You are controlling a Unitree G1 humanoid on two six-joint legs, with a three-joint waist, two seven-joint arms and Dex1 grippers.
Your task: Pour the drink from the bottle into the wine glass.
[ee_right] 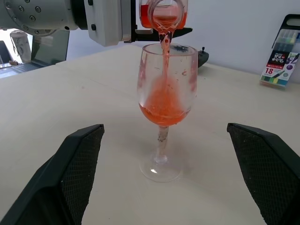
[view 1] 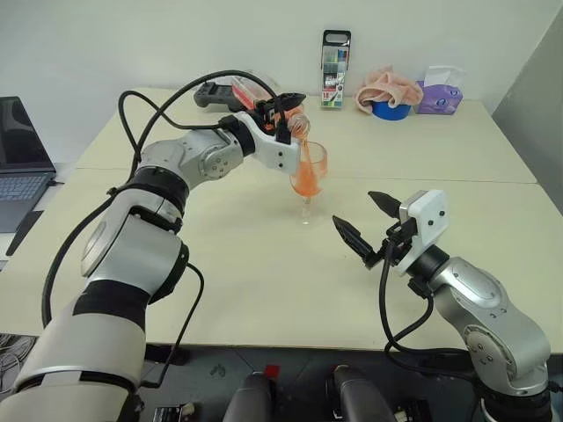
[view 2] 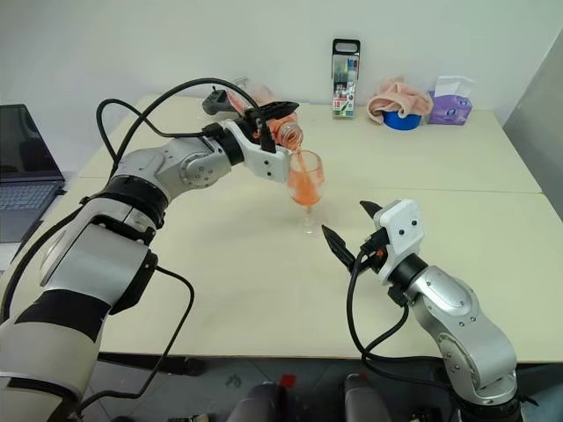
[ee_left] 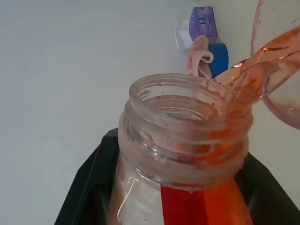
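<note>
The drink (ee_right: 162,108), a translucent orange-red liquid, is in mid-transfer: a thin stream falls from the mouth of the small clear plastic bottle (ee_left: 187,154) with the pinkish-red side strip into the small clear stemmed wine glass (ee_right: 163,117). The glass bowl is judged roughly one-third to one-half full, with splash marks on its inner wall. Some liquid remains in the bottle, so the pour is under way but not finished; what remains is to empty or stop the flow, right the bottle and set it down.

The left end effector (view 1: 280,110) is closed narrowly on the bottle body, holding it tipped, mouth-down, just above the rim of the glass. The cap is off. The right end effector (view 1: 362,221) hangs low over the desk near the glass, on the robot's side of it, jaws spread wide and holding nothing.

The glass stands upright on the pale beige desk (view 1: 264,264), well inside all edges. Bare desk surrounds the foot on every side, giving ample room to lower the bottle. Along the far edge stand a tall black-framed marker pack (view 1: 334,70), a blue bowl with a pink cloth (view 1: 389,95) and a purple tissue box (view 1: 440,92), all well apart from the glass. A dark laptop (view 1: 22,154) lies beyond the desk's left edge.
</note>
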